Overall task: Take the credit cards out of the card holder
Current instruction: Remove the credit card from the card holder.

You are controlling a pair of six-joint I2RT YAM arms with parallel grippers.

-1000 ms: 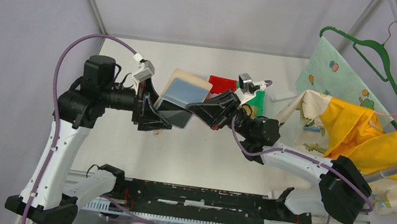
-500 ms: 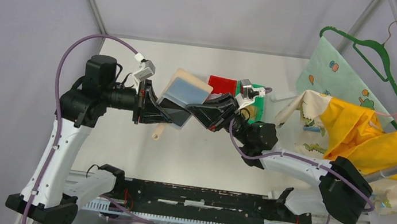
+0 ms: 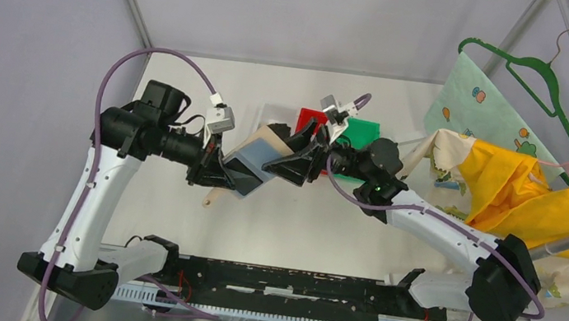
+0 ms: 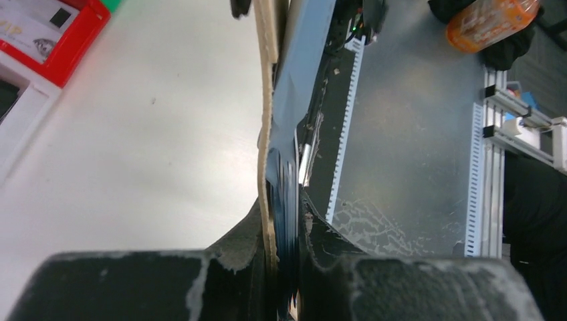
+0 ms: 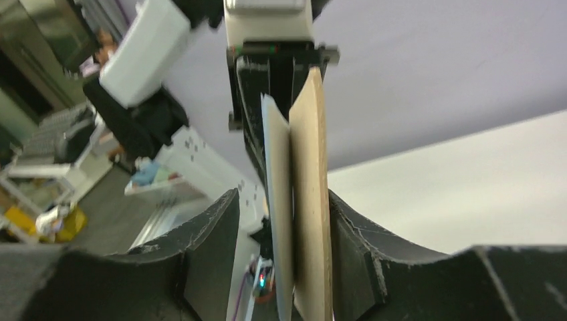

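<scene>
- Pale, flat bench (image 3: 297,229).
- Far middle, close together: white plastic bin (image 3: 272,112), red plastic bin (image 3: 309,116), green plastic bin (image 3: 362,130).
- Small tan stick-like piece (image 3: 211,197), left of centre.
- Patterned cream cloth (image 3: 439,171) drapes onto the right side.

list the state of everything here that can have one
card holder, held in the air, flaps slightly apart
left fingers, shut on one end of the card holder
right fingers, open, straddling its other end
red bin, card-like pieces inside
yellow cloth, hanging in folds
</scene>
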